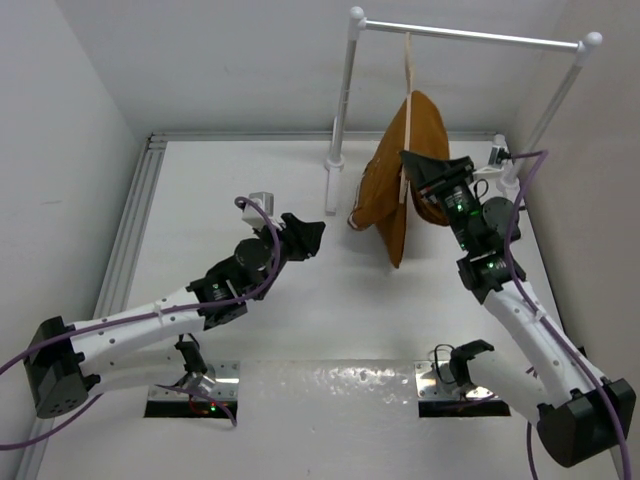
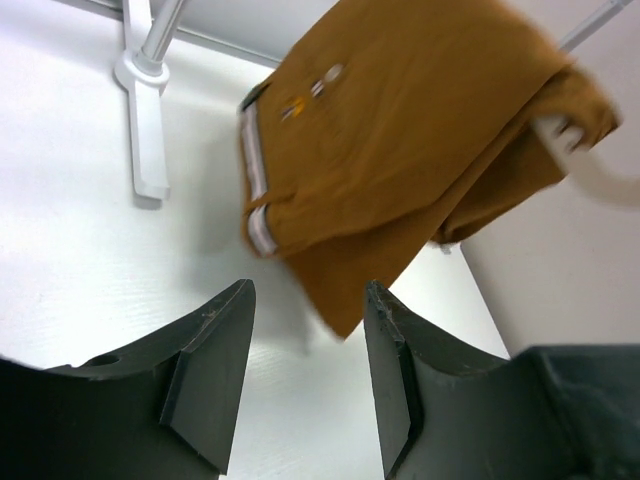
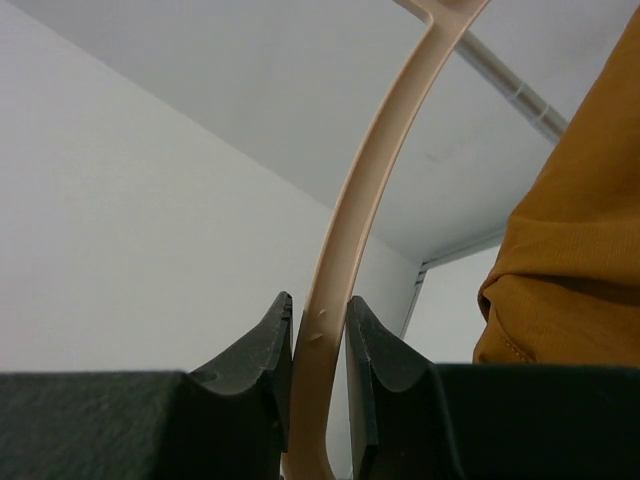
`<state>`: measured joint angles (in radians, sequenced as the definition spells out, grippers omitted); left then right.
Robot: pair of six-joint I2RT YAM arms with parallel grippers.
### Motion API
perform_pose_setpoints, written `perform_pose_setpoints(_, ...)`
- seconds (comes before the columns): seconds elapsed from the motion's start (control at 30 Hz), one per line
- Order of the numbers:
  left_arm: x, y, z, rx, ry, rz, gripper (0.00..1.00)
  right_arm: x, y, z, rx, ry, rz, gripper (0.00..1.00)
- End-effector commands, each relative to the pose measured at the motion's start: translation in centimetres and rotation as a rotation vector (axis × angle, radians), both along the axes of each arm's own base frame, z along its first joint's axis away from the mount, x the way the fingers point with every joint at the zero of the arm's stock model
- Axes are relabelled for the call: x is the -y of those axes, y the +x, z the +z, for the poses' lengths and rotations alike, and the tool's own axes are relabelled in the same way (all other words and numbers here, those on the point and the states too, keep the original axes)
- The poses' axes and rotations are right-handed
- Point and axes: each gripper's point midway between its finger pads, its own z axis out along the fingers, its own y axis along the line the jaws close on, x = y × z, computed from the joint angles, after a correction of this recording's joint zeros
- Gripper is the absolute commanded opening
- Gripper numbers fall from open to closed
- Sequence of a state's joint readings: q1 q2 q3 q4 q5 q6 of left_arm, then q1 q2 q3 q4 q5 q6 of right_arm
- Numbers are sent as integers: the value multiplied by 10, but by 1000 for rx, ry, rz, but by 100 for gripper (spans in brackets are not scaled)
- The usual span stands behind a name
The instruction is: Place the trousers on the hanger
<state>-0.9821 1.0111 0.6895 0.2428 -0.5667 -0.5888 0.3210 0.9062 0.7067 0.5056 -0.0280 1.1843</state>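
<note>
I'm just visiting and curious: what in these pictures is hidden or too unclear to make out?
- Bottom bar of the hanger: in the top view the trousers cover it; in the right wrist view the bottom edge cuts it off.
- Its hook: in the top view, too small to see how it sits on the rail; in the right wrist view, cut off at the top.
- The pale shape beside the trousers, left wrist view: blurred.

The left gripper [image 2: 308,290] is at the bottom, its two dark fingers [image 2: 215,370] apart with nothing between them. Beyond them the brown trousers [image 2: 400,130] hang folded above the white table [image 2: 80,250]. A white striped trim [image 2: 255,180] runs down their left edge, with small light buttons [image 2: 310,95] near it. At their right side a pale, blurred end of the hanger [image 2: 600,180] sticks out. The foot of a white rail [image 2: 145,120] stands near the table's far edge.
</note>
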Motion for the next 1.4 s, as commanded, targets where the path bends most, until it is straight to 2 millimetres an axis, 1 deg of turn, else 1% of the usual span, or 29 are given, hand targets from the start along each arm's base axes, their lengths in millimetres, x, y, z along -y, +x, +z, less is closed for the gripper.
perform_pose_setpoints(0.0,6,-3,1,3,-36,-27,45,22,-31,127,390,51,-77,0)
perform_pose_setpoints(0.03,6,-3,0,1,-34,-28,45,25,-28,131,395,40,-93,0)
perform_pose_setpoints(0.07,7,-4,-4,-4,-29,-33,45,25,-20,129,382,31,-101,0)
perform_pose_setpoints(0.1,6,-4,-6,-9,-24,-31,45,28,-20,138,393,31,-108,0)
perform_pose_setpoints(0.13,6,-5,-7,-11,-23,-34,45,34,-14,140,389,30,-124,0)
perform_pose_setpoints(0.17,6,-5,-10,-14,-19,-35,45,35,-7,137,374,24,-124,0)
perform_pose_setpoints(0.2,6,-6,-11,-15,-18,-37,45,39,-6,143,383,29,-131,0)
perform_pose_setpoints(0.23,6,-6,-12,-19,-16,-38,45,47,-1,144,377,37,-147,0)
perform_pose_setpoints(0.27,6,-6,-15,-22,-13,-40,45,50,9,139,355,34,-156,0)
perform_pose_setpoints(0.3,6,-7,-16,-25,-12,-42,45,53,11,140,350,47,-151,0)
perform_pose_setpoints(0.33,6,-6,-19,-27,-6,-41,45,64,17,139,342,52,-173,0)
perform_pose_setpoints(0.37,7,-7,-21,-31,-4,-44,45,69,25,137,339,58,-177,0)
perform_pose_setpoints(0.4,7,-7,-21,-32,-2,-45,45,72,28,134,335,62,-165,0)
perform_pose_setpoints(0.43,8,-7,-23,-34,3,-47,45,83,32,133,328,86,-178,0)
perform_pose_setpoints(0.47,8,-6,-25,-37,5,-47,45,88,34,134,334,94,-177,0)
perform_pose_setpoints(0.5,8,-6,-25,-38,8,-47,45,87,39,128,321,97,-164,0)
perform_pose_setpoints(0.53,10,-6,-27,-41,10,-51,45,101,43,125,311,109,-192,0)
perform_pose_setpoints(0.7,14,-3,-32,-45,20,-53,45,118,53,101,262,113,-216,0)
perform_pose_setpoints(0.77,15,-3,-33,-47,27,-55,45,122,55,92,247,118,-218,0)
perform_pose_setpoints(0.8,15,-3,-34,-47,29,-55,45,124,57,84,232,116,-219,0)
perform_pose_setpoints(0.9,16,-2,-36,-49,34,-55,45,126,59,73,207,99,-233,0)
perform_pose_setpoints(0.93,17,-2,-37,-51,37,-55,45,126,61,65,185,92,-234,0)
perform_pose_setpoints(1.07,17,-2,-39,-55,39,-59,45,128,66,46,149,90,-238,0)
perform_pose_setpoints(1.13,18,-2,-41,-60,44,-59,45,130,70,41,137,91,-243,0)
perform_pose_setpoints(1.2,16,-3,-42,-63,45,-56,45,131,71,41,134,94,-243,0)
perform_pose_setpoints(1.3,16,-3,-44,-67,53,-54,45,137,74,48,132,89,-262,0)
perform_pose_setpoints(1.33,15,-2,-44,-67,52,-51,45,138,76,47,122,86,-264,1)
perform_pose_setpoints(1.37,15,-2,-43,-66,50,-51,45,138,76,46,116,85,-265,5)
